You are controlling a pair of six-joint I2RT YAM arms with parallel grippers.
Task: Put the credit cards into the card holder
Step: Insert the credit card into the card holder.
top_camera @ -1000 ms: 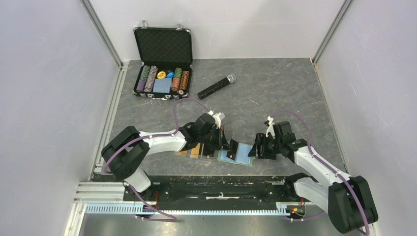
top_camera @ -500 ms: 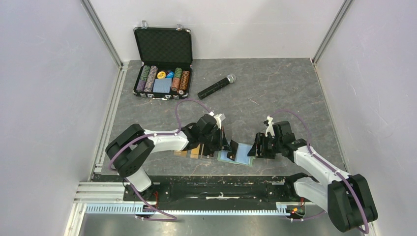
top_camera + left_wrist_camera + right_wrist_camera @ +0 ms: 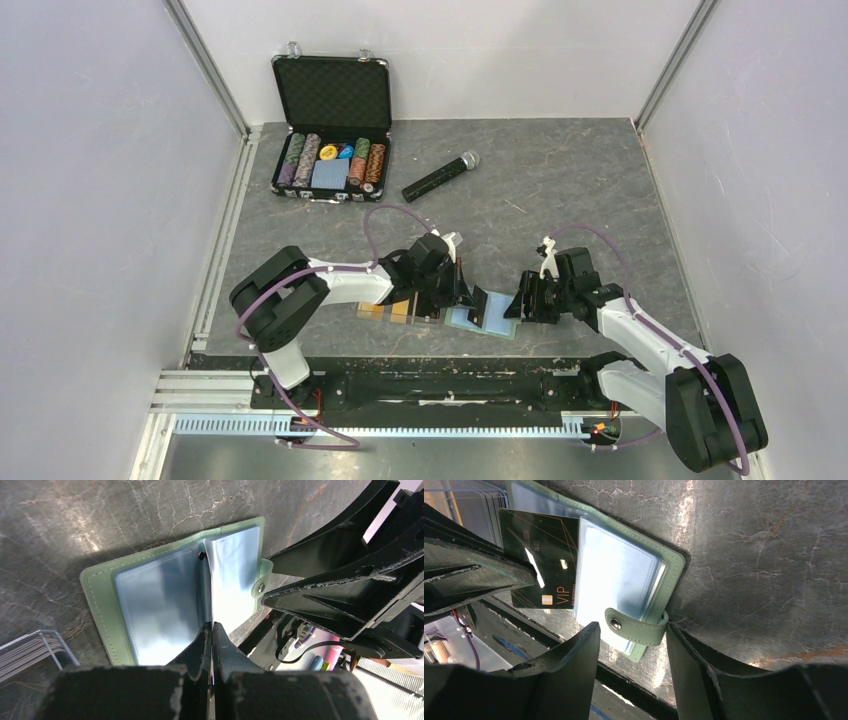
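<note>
Right wrist view: left gripper [image 3: 526, 575] has its fingers pressed together, pinching the black card [image 3: 549, 550], which lies at 9 o'clock of the blue sleeves of the open card holder [image 3: 674, 565]. Right gripper [image 3: 630, 629] is spread, one finger on either side of the snap strap [image 3: 646, 630] at the holder's 6 o'clock edge. Top external: the holder sits at 6 o'clock on the table [image 3: 560, 190], with the orange and tan cards [image 3: 398, 310] just beside it at 9 o'clock.

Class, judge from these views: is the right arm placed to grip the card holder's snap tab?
Likely yes: the right gripper is open with a finger either side of the snap tab, nothing else between; the black card lies farther along the card holder.
</note>
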